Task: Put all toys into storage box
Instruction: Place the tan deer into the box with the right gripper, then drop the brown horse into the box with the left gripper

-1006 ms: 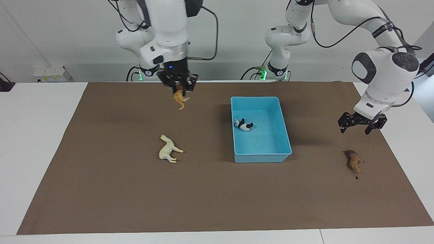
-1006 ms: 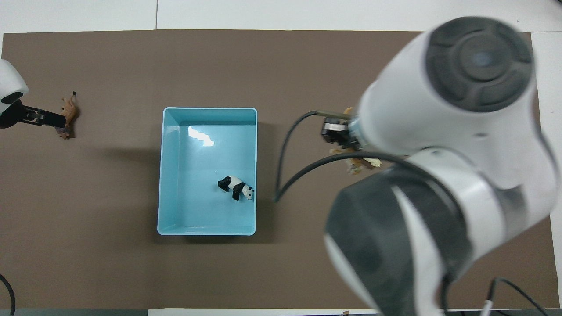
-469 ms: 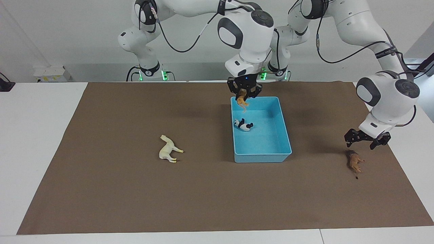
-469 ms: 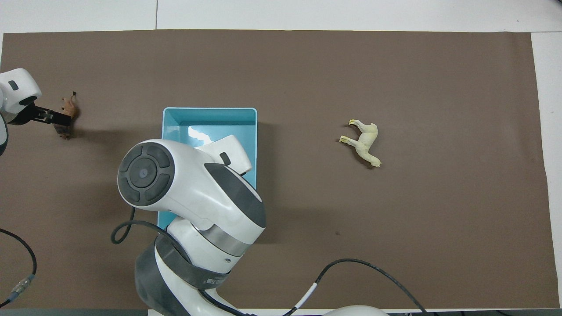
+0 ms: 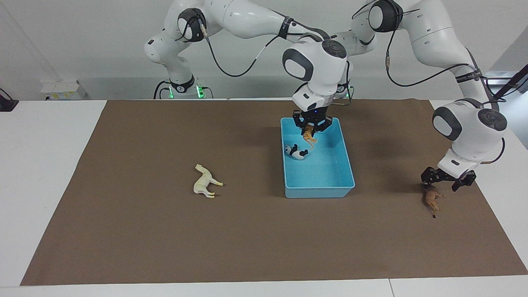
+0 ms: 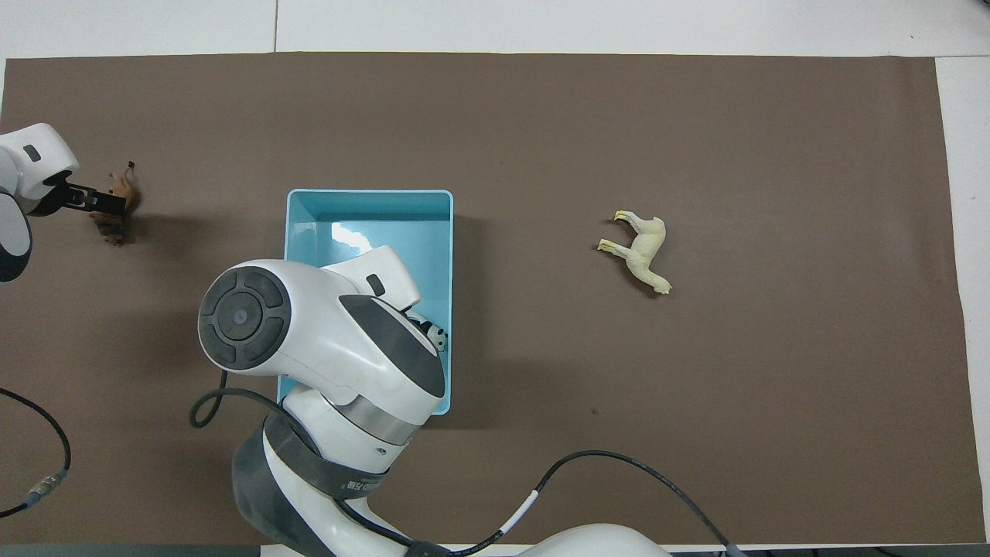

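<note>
From across the counter (image 5: 62, 123) I see my right gripper (image 5: 312, 127) over the storage box (image 5: 346, 165), fingers releasing the tiger (image 5: 308, 135), with the panda (image 5: 295, 152) just below; overhead my arm hides that. Left gripper (image 5: 447, 180) sits spread wide just above the lion (image 5: 431, 198). The horse (image 6: 640, 250) lies on the brown mat (image 6: 696, 425), white wall beyond

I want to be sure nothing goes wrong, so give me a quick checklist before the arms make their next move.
1. Tiger being released by right gripper: ok.
2. Tiger over the blue box, inside its walls: ok.
3. Panda already in the box: ok.
4. Left gripper open, low over the lion: ok.
5. Left gripper touching the lion: cannot tell.
6. Horse boxed: not ok, it lies on the mat.
</note>
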Controlling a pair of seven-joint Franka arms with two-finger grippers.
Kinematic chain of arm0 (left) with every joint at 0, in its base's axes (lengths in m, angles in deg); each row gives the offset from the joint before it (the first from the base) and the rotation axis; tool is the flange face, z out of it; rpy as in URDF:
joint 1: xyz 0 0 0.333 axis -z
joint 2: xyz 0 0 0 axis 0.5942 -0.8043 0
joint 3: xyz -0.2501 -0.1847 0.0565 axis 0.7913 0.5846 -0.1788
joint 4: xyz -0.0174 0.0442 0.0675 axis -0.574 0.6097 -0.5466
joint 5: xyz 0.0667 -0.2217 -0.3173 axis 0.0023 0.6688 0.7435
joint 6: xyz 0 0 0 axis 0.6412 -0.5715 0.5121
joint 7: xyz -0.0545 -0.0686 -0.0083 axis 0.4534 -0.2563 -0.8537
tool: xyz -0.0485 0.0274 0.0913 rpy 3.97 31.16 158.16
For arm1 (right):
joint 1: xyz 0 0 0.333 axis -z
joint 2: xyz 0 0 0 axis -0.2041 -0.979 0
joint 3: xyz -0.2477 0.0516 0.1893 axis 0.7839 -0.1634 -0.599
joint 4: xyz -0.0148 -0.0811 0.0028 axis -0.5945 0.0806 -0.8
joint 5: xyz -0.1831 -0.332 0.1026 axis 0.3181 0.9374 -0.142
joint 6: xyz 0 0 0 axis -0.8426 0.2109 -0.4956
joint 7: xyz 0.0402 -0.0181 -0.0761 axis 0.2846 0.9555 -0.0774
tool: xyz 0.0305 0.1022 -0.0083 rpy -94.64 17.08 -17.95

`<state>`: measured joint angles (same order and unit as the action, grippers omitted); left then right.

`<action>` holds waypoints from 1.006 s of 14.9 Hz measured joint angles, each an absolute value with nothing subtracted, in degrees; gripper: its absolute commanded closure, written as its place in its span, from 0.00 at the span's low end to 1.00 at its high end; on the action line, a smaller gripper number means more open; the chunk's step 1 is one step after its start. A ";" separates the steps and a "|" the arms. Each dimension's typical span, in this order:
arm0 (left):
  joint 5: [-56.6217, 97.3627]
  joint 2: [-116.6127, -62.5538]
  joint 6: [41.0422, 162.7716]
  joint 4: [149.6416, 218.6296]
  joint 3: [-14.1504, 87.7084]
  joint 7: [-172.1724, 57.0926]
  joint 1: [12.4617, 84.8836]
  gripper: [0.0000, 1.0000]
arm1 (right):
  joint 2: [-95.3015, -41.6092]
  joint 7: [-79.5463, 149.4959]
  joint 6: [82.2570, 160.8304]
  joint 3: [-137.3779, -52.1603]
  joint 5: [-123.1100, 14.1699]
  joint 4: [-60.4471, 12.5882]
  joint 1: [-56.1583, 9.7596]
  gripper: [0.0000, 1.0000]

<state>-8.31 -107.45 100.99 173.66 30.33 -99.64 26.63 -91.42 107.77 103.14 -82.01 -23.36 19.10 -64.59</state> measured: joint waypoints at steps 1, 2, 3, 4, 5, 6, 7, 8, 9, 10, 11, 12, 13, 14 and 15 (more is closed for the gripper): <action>-8.30 -108.12 101.97 173.64 30.33 -99.64 26.55 0.00 | -91.42 107.81 102.71 -81.70 -23.36 19.21 -64.53 0.00; -8.30 -108.65 102.79 173.62 30.34 -99.64 26.48 0.00 | -91.41 107.86 101.68 -81.38 -23.35 19.32 -64.33 0.00; -8.30 -109.09 103.41 173.62 30.34 -99.64 26.45 0.00 | -91.30 107.98 100.20 -80.75 -23.28 19.52 -63.97 0.00; -8.30 -109.44 103.72 173.63 30.34 -99.64 26.44 0.00 | -90.90 108.02 98.77 -79.70 -23.26 19.77 -63.23 0.00; -8.30 -109.76 104.07 173.70 30.34 -99.64 26.42 0.00 | -90.12 107.84 97.70 -78.78 -23.22 19.90 -61.88 0.00; -8.30 -110.05 104.54 173.93 30.33 -99.64 26.35 0.18 | -89.09 106.90 96.45 -78.27 -23.19 19.88 -59.74 0.00; -8.30 -110.24 104.81 174.28 30.31 -99.64 26.28 0.46 | -88.16 105.29 95.16 -78.04 -23.19 19.68 -56.95 0.00; -8.30 -110.33 104.97 174.58 30.31 -99.63 26.25 0.79 | -87.58 104.04 94.30 -77.84 -23.18 19.25 -54.11 0.00; -8.29 -110.29 105.01 174.87 30.41 -99.62 26.26 0.97 | -87.26 102.95 94.13 -77.58 -23.16 18.28 -51.47 0.00; -8.11 -110.11 105.01 175.21 30.64 -99.57 26.27 1.00 | -86.91 101.14 94.22 -77.30 -23.11 16.43 -48.89 0.00; -8.09 -109.93 105.01 175.54 30.79 -99.33 26.29 1.00 | -86.35 99.00 94.95 -77.04 -22.66 13.63 -46.73 0.00; -8.07 -109.88 104.95 175.60 30.88 -98.81 26.33 1.00 | -85.45 97.41 97.13 -76.85 -21.95 9.89 -45.02 0.00; -8.07 -109.78 104.46 175.47 30.91 -97.89 26.38 1.00 | -84.18 96.25 100.94 -76.70 -21.37 5.04 -43.54 0.00; -8.06 -109.51 102.58 174.72 30.96 -96.67 26.44 1.00 | -82.68 95.28 105.71 -76.60 -20.93 -0.34 -42.40 0.00; -8.04 -108.67 98.21 172.94 31.15 -94.72 26.75 1.00 | -81.14 94.22 110.35 -76.56 -20.52 -5.73 -41.56 0.00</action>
